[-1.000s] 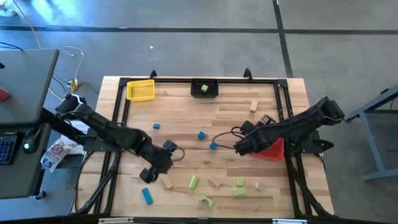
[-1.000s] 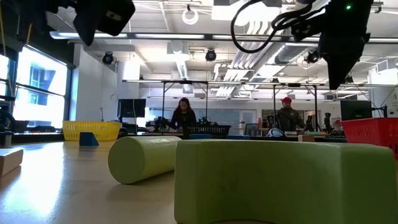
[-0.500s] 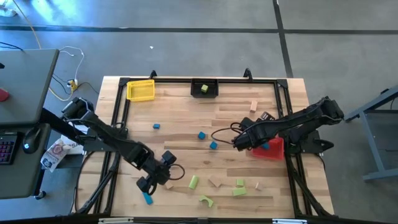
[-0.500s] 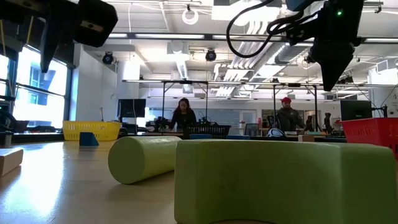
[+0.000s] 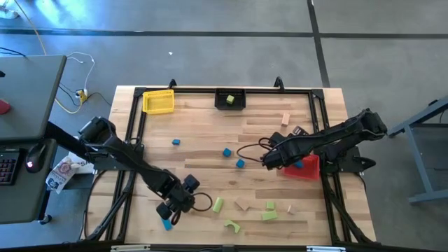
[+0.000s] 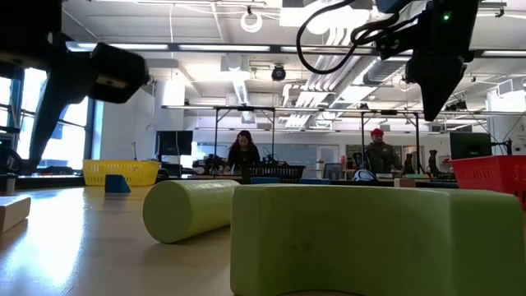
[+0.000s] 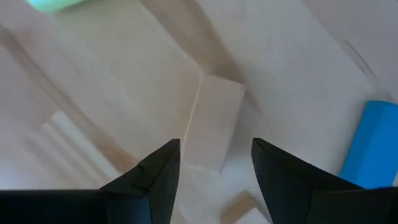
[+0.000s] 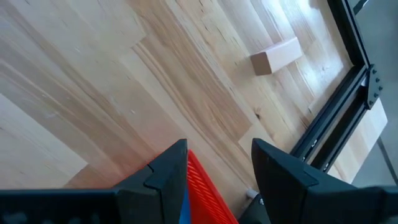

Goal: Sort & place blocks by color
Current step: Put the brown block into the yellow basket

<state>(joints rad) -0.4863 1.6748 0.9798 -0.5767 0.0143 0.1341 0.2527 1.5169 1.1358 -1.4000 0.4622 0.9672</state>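
Pale plank table (image 5: 266, 126) under left tool (image 7: 214, 163), fingers apart over rectangular tan block (image 7: 213, 121).

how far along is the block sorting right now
Early on. Done: a green block sits in the black bin, and a blue block lies in the red bin. In hand: nothing held; the open left gripper hangs over a tan block, and the open right gripper is at the red bin's edge. Left: most blocks, blue, green and tan, lie loose on the table; the yellow bin looks empty.
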